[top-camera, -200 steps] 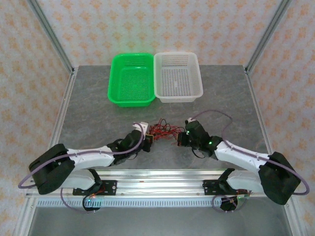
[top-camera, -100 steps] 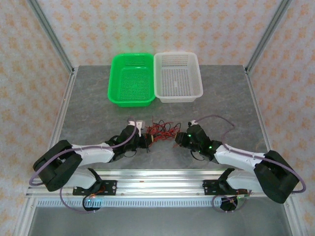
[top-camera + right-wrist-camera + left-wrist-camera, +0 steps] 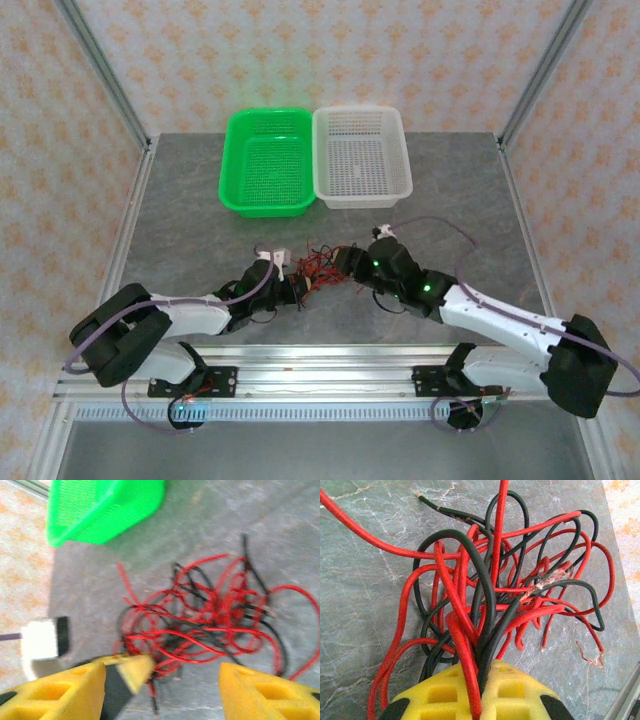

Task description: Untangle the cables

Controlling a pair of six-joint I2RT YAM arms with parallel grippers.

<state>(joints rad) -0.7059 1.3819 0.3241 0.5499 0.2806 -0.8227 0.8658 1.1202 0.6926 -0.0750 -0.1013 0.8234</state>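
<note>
Left gripper (image 3: 298, 284): clenched. In the wrist view its yellow waffle-patterned pads (image 3: 445, 695) are pressed together on several strands of the tangle of thin red and black cables (image 3: 495, 595). Red and black strands run straight into the seam between the pads.

The rest of the cables fan out directly ahead of these fingertips as overlapping loops. They lie on the grey marbled tabletop (image 3: 365, 605). A frayed bare wire end (image 3: 590, 656) lies ahead and to the right of the pads.

Right gripper (image 3: 343, 262): released. The wrist view is blurred, but its yellow fingers (image 3: 270, 695) stand wide apart with nothing held between them. The cable tangle (image 3: 200, 620) lies just ahead of the gap.

In the top view the cables (image 3: 320, 268) sit between the two grippers. The left gripper grips their left edge and the right gripper is at their right edge. Whether the right gripper touches them cannot be told.

A green plastic mesh basket (image 3: 265, 160) stands well beyond the tangle from both grippers. A white plastic mesh basket (image 3: 362, 157) stands side by side with it on its right. From the right wrist, the green basket (image 3: 100, 510) is ahead and to the left of the fingers.
</note>
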